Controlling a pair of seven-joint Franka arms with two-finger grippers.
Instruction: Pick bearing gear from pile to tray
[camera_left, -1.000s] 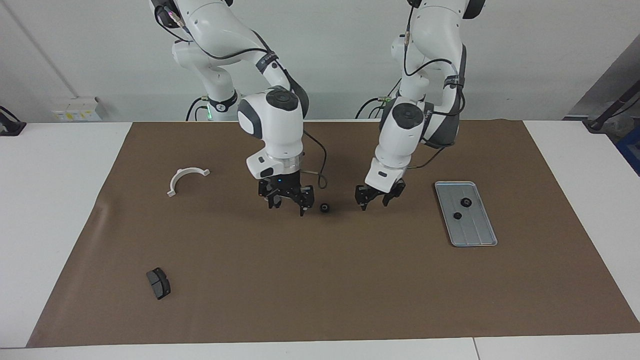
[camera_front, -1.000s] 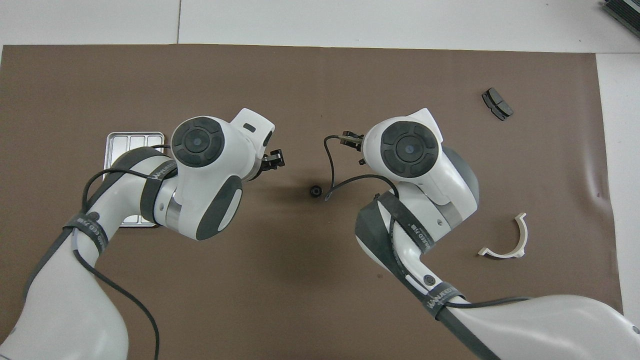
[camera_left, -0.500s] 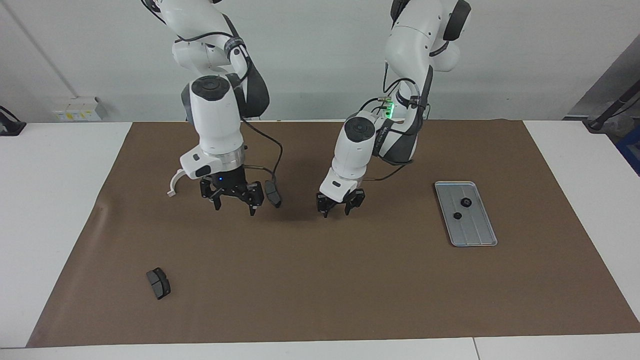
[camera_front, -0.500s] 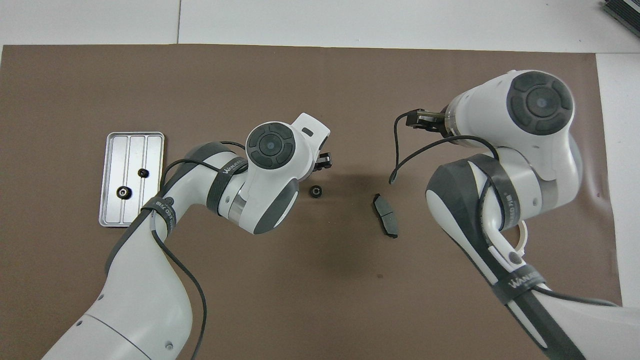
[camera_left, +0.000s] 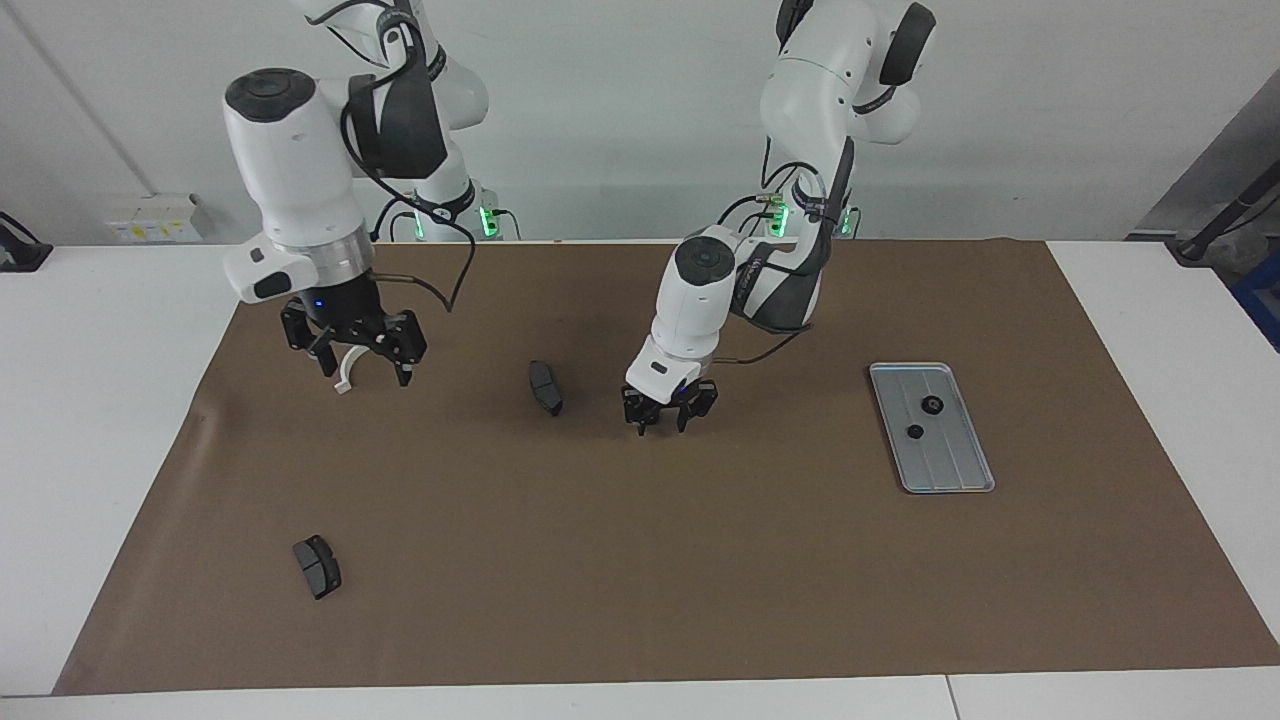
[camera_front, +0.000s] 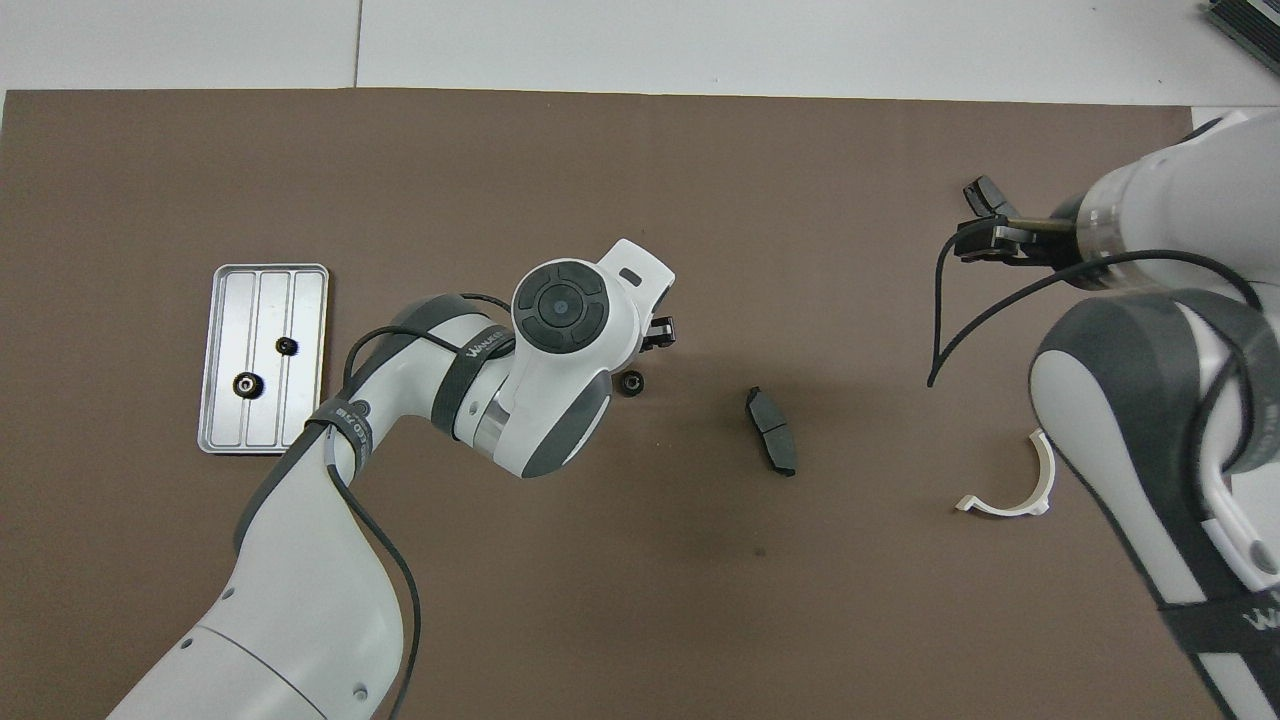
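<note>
**Operator:** Report the state of the jaws.

**Technician:** Left gripper (camera_left: 666, 420): lowered to the brown mat (camera_left: 640, 560) near the middle of the desk (camera_left: 100, 400). Its jaws are spread, not pressed together. Right gripper (camera_left: 367, 375): raised, jaws spread wide, nothing held. It hangs farther from the robots than the white half-ring bracket (camera_front: 1010, 490) toward the right arm's end of the desk.

**Operator:** Locate the bearing gear.

**Technician:** One bearing gear (camera_front: 629, 383) lies on the mat just beside the left gripper. In the overhead view it shows at the edge of the left wrist housing. In the facing view the gripper covers it, so contact cannot be confirmed.

**Operator:** Appearance?

**Technician:** Small, black and round, with a hole through the centre. It lies flat.

**Operator:** The tray?

**Technician:** The tray (camera_front: 305, 330) is silver-grey and rectangular, with rounded corners, a low rim and lengthwise ridges. It sits toward the left arm's end of the desk, well apart from the loose gear. Two black gears lie in it: a larger gear (camera_front: 245, 384) with a pale centre and a smaller gear (camera_front: 286, 346), apart from each other.

**Operator:** Other parts?

**Technician:** A dark grey brake pad (camera_front: 771, 430) lies near the loose gear, toward the right arm's end. A second brake pad (camera_left: 317, 567) lies farther from the robots than the bracket.
</note>
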